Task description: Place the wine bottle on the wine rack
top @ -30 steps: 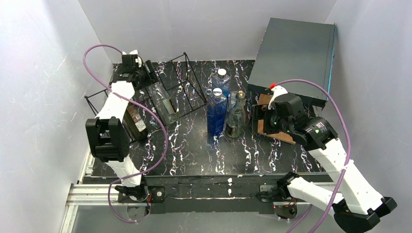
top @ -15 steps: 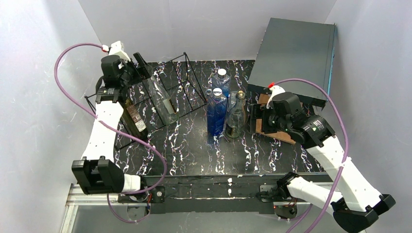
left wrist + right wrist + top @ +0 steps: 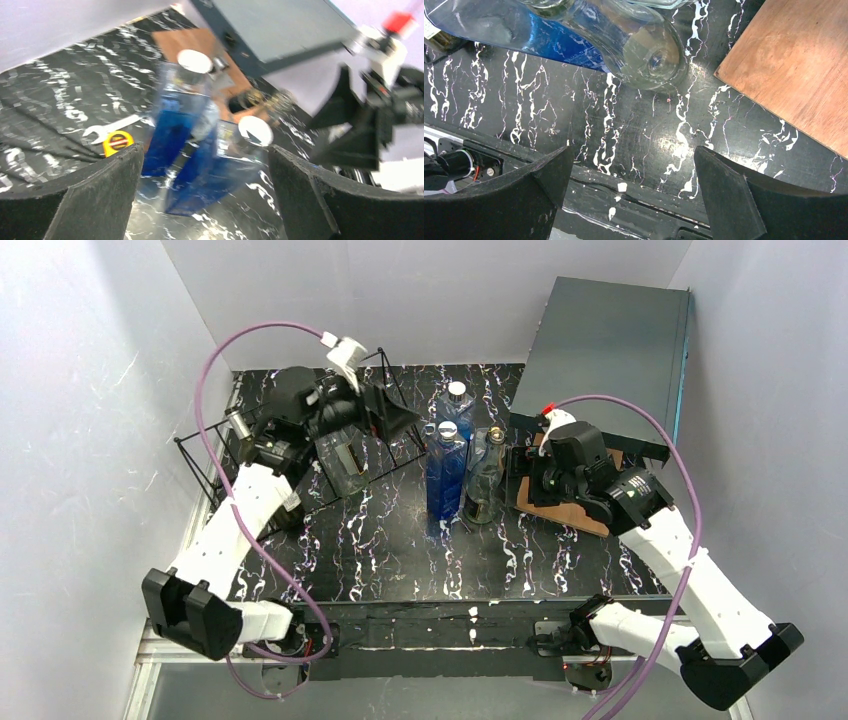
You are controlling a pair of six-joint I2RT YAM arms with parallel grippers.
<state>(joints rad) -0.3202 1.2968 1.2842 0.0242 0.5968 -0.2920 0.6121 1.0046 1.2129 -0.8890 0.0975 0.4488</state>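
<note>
— What stands on that black marbled surface (image 3: 400, 560), biggest first?

— The dark grey box (image 3: 600, 340) fills the far right corner. Toward the far left corner is the wine rack (image 3: 215, 475), thin black wire. A clear wine bottle (image 3: 345, 455) lies on its side on it, the neck end hidden under my left arm. A darker bottle (image 3: 285, 502) lies on the rack too, nearer the left edge.

— And your jaws?

— My left gripper (image 3: 398, 420) hangs over the rack's right end, just beside the clear wine bottle but apart from it, jaws spread wide with nothing between them. That wrist looks past them at two blue bottles (image 3: 175, 120) standing mid-surface. My right gripper (image 3: 525, 472) is released too, gaping over bare marble by the wooden board (image 3: 570, 510), near a round clear bottle (image 3: 644, 45).

— Anything smaller?

— A wrench (image 3: 107, 131) and a small yellow round thing (image 3: 117, 141) lie flat by the blue bottles, too blurred to name.
</note>
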